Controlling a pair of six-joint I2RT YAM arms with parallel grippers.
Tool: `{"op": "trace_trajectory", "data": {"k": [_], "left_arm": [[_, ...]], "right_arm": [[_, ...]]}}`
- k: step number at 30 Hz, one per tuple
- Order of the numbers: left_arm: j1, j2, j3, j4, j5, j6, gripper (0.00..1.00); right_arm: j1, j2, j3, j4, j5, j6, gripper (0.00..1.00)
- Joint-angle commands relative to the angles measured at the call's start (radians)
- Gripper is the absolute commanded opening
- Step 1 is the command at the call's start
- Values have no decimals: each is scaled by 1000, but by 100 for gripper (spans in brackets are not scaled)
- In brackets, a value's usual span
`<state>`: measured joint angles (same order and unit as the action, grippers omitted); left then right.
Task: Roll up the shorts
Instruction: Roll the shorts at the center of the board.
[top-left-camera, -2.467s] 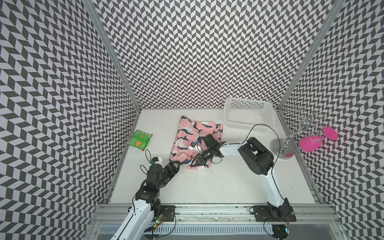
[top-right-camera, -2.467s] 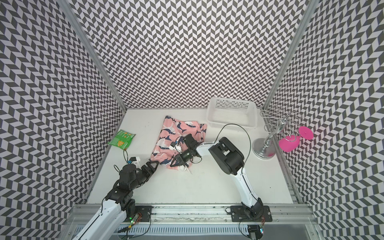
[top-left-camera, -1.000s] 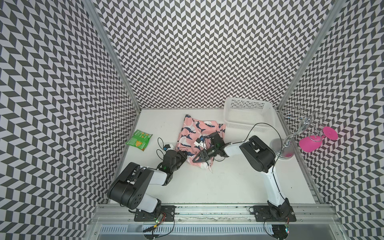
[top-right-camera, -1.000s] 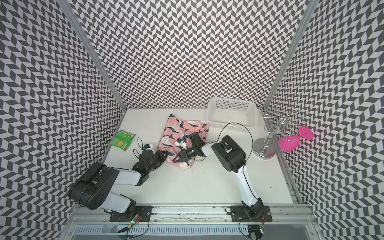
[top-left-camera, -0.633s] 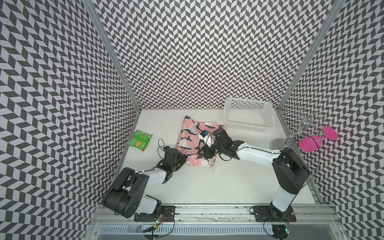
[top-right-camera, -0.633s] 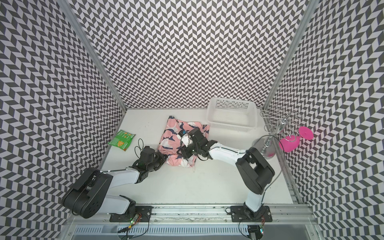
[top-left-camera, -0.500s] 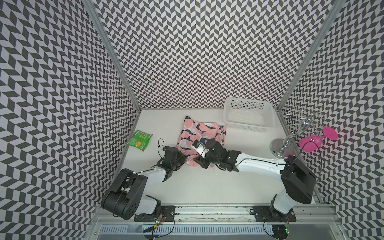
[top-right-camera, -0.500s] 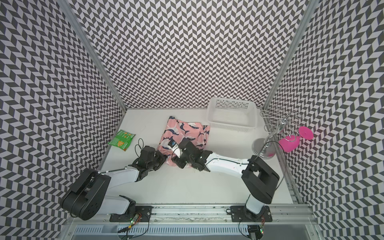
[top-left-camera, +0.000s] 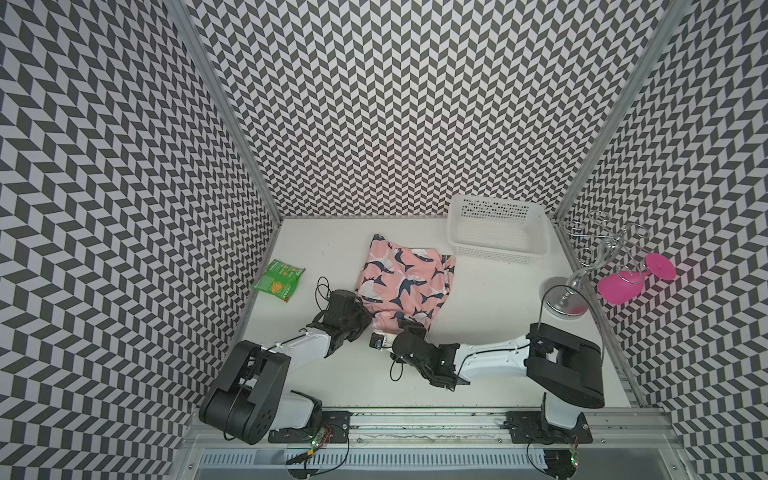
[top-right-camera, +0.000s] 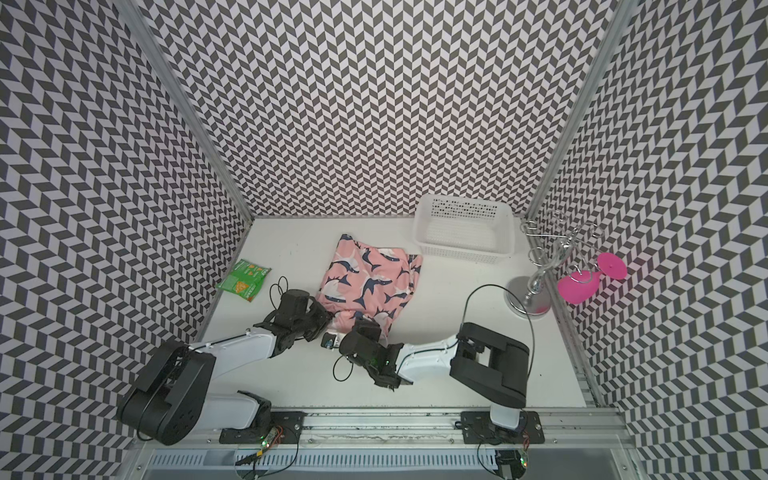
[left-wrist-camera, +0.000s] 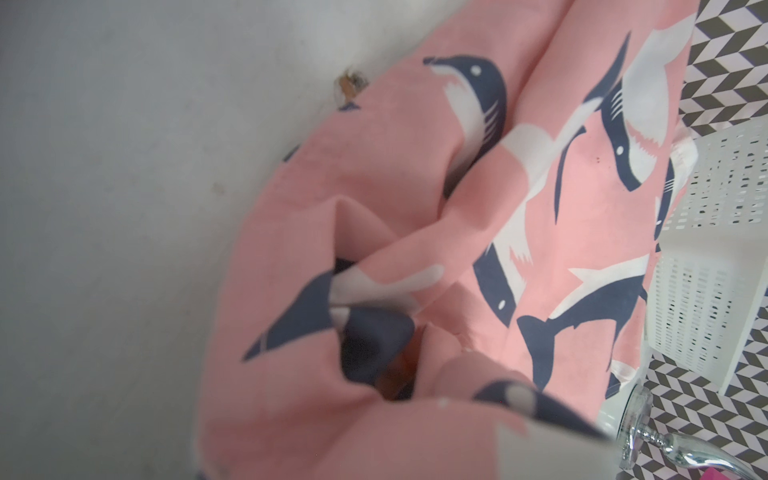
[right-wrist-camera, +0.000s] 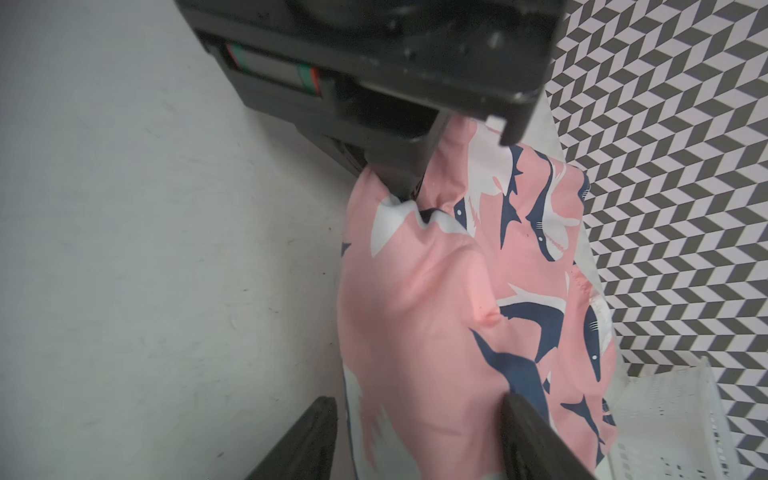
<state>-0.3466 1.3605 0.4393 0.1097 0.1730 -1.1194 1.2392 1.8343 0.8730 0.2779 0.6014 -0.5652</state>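
**Colleague:** Where are the shorts?

**Operator:** I see the shorts (top-left-camera: 405, 276) spread on the surface (top-left-camera: 490, 316), just beside the white basket (top-left-camera: 496, 243), with their near edge bunched up.

**Colleague:** And the pincers?

**Operator:** My left pincer (top-left-camera: 368, 322) is clamped on the near-left corner of the fabric. My right pincer (right-wrist-camera: 415, 415) is spread wide. In the right wrist view its 2 fingers (right-wrist-camera: 536, 444) straddle the near edge without pinching it.

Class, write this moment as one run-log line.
left gripper: shut on shorts | right gripper: open over near edge | shorts: mostly spread, not rolled
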Motion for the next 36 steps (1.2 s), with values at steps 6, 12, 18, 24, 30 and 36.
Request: {"op": "trace_trajectory", "data": {"k": [6,12,18,24,30,36], "left_arm": [[30,-16,-2,-43,73,10,0],[50,-20,2,-47,105,31,0],[65,-128,1,-55,47,75,51],[103,-357,-43,-116,-41,95,70],[113,-535,-91,-213,-81,107,71],[103,-539,-231,-110,5,85,72]], "right_arm": [[7,157,47,88,52,-103,62],[-47,168,142,-128,-143,27,0],[-156,118,220,-341,-495,188,0],[-255,136,296,-449,-825,300,0],[-366,173,363,-502,-1198,396,0],[-449,265,435,-535,-1469,514,0]]}}
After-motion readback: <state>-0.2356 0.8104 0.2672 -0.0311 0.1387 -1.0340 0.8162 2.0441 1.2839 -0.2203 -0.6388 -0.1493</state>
